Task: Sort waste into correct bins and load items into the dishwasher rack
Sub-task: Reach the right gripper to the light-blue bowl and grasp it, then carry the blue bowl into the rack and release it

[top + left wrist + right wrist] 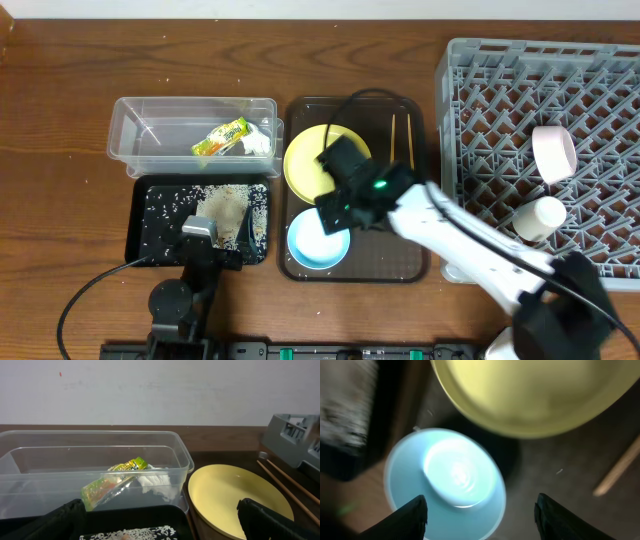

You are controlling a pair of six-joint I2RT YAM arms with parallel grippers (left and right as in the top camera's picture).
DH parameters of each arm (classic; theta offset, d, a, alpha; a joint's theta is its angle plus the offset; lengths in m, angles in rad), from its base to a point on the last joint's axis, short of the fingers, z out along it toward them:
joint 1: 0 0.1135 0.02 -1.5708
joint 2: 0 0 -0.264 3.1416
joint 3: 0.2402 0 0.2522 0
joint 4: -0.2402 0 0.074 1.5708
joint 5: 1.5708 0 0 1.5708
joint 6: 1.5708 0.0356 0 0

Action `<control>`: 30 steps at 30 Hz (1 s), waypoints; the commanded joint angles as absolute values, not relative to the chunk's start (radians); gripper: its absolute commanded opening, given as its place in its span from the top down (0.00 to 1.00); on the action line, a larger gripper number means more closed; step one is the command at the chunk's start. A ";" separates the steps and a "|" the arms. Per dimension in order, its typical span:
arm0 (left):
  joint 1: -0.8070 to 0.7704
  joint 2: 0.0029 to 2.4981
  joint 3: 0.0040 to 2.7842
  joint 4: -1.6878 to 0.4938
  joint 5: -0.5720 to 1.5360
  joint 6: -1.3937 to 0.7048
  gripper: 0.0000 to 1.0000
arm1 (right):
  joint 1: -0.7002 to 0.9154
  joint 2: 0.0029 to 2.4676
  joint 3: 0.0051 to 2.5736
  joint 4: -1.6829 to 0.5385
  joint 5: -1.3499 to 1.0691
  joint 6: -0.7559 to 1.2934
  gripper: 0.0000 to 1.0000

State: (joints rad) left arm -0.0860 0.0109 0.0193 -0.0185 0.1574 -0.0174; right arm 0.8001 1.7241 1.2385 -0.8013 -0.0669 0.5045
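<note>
1. Your right jaws gape wide, holding nothing, over the glossy light-blue bowl (445,480). The pale-yellow plate (530,395) sits at the bowl's 12 o'clock on the brown tray (380,265).
2. Your left jaws stand wide and empty above the black tray (140,230).
3. At the tabletop's 10 o'clock, the clear tub (185,462) holds the green-yellow-orange wrapper (112,482), print unreadable, touching the white tissue (155,482).
</note>
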 commanded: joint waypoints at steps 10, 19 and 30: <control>-0.081 0.004 0.004 -0.052 0.172 0.000 0.01 | 0.776 1.850 1.230 -0.852 0.025 0.628 0.98; -0.081 0.004 0.004 -0.052 0.172 0.000 0.01 | 0.576 1.454 1.230 -0.854 0.586 0.520 0.99; -0.081 0.004 0.004 -0.052 0.172 0.000 0.00 | 0.093 1.261 1.230 -0.500 1.134 0.108 0.99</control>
State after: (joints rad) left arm -0.0860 0.0109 0.0193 -0.0185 0.1574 -0.0174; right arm 0.1886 1.2396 1.2339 -0.5190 0.9848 0.2913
